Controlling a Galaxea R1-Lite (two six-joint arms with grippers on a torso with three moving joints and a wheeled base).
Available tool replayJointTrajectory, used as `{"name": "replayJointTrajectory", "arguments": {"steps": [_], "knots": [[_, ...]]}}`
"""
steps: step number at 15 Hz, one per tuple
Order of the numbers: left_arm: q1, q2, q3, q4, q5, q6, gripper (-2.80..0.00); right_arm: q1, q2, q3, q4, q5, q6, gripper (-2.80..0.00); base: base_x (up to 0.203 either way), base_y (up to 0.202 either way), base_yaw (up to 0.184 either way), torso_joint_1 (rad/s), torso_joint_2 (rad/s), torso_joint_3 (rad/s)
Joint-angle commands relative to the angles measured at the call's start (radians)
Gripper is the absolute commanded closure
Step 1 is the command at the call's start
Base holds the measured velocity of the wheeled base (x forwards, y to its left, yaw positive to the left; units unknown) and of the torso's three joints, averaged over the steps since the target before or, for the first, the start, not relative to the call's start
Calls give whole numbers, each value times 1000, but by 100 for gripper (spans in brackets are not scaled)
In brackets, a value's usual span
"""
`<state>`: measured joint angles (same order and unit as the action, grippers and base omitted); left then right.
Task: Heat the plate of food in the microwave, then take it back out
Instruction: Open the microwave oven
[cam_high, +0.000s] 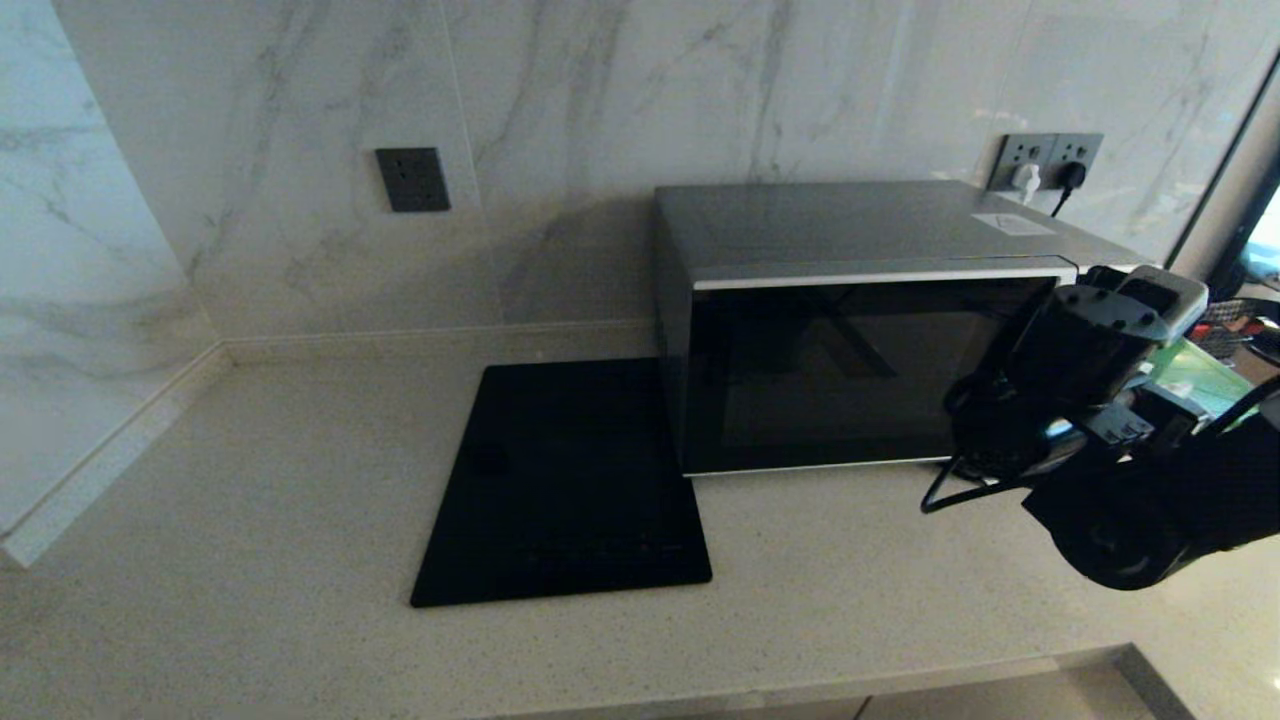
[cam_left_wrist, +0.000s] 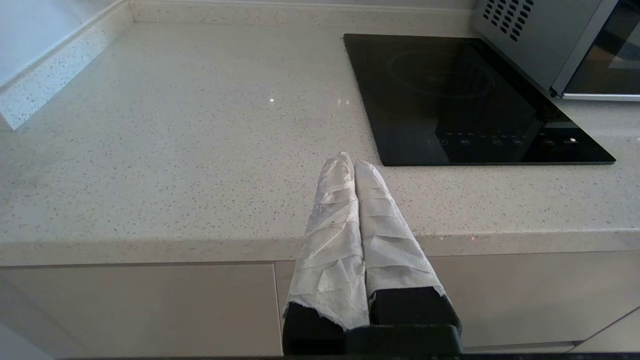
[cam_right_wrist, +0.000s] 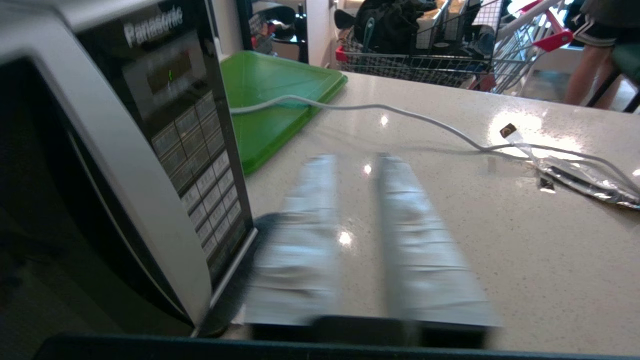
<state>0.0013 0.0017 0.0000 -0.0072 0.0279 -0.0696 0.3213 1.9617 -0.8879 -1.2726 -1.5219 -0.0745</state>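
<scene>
Microwave: you have a silver-grey body, dark glass door, black button panel with pale keys and white Panasonic lettering.
Cooktop: flat glossy black.
Counter: beige stone, finely speckled.
Wall: white marble, grey veining.
Tray: bright green.
Cable: white.
Left gripper: your fingers are wrapped in white crinkled tape over black.
Right gripper: wrap looks silver-grey, possibly the same white tape; blurred.

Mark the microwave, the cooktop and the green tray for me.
microwave (cam_high: 850, 370): head view, on its dark glass door.
cooktop (cam_high: 560, 490): head view, middle of the black glass.
green tray (cam_right_wrist: 272, 100): right wrist view, on its flat bed.
</scene>
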Motion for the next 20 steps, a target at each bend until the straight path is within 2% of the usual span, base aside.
{"name": "replayJointTrajectory", "arguments": {"steps": [1,6,9,13,17,20], "knots": [[0,0,0,0,1,-1,0,1,31,10,-13,-8,4,-280,0,0,0,0,0,0],[0,0,0,0,0,-1,0,61,27,104,-146,-8,-5,-280,0,0,0,0,0,0],[0,0,0,0,0,-1,0,81,71,63,-180,-8,-5,-280,0,0,0,0,0,0],[0,0,0,0,0,-1,0,80,169,-64,-179,-8,-16,-280,0,0,0,0,0,0],[0,0,0,0,0,-1,0,58,257,-202,-178,-8,-103,-280,0,0,0,0,0,0],[0,0,0,0,1,-1,0,20,322,-294,-178,-8,-124,-280,0,0,0,0,0,0]]}}
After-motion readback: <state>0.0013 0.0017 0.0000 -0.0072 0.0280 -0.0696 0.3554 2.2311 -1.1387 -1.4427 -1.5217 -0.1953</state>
